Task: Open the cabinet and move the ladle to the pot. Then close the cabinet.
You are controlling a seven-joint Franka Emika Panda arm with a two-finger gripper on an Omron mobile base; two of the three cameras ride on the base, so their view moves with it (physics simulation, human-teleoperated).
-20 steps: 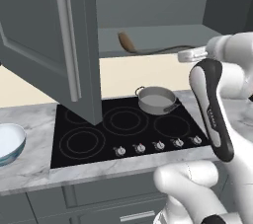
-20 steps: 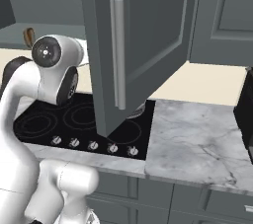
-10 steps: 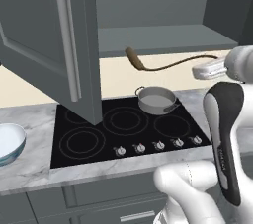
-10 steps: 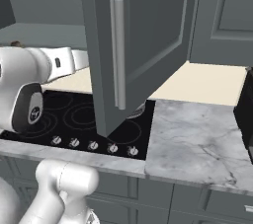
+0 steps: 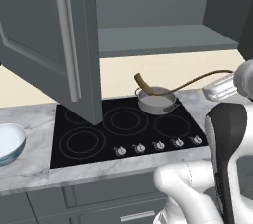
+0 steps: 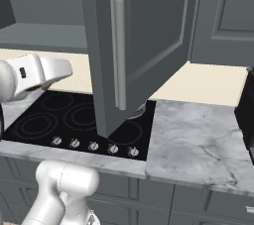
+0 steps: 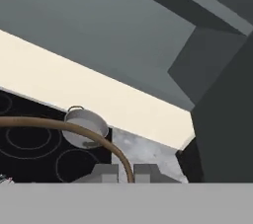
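The cabinet (image 5: 148, 6) stands open, its left door (image 5: 59, 45) swung out over the stove. In the hand view my gripper (image 7: 126, 172) is shut on the ladle (image 7: 74, 128), whose thin shaft passes between the two fingertips and curves away to the left. From the left base view, the ladle (image 5: 183, 86) reaches from my hand (image 5: 220, 89) at the right to its brown end just above the far left rim of the pot (image 5: 157, 100). The pot (image 7: 86, 128) sits on the stove's back right burner. Whether the ladle touches it I cannot tell.
The black stove (image 5: 99, 139) has a row of knobs along its front. A pale bowl (image 5: 7, 141) rests on the marble counter at the left. The open door (image 6: 134, 45) hangs over the stove's right side. Bare marble counter (image 6: 198, 140) lies to the right, ending at a dark appliance (image 6: 246, 115).
The ladle has come out from shelf height and dropped, its brown end now over the pot. My arm has swung out to the right.
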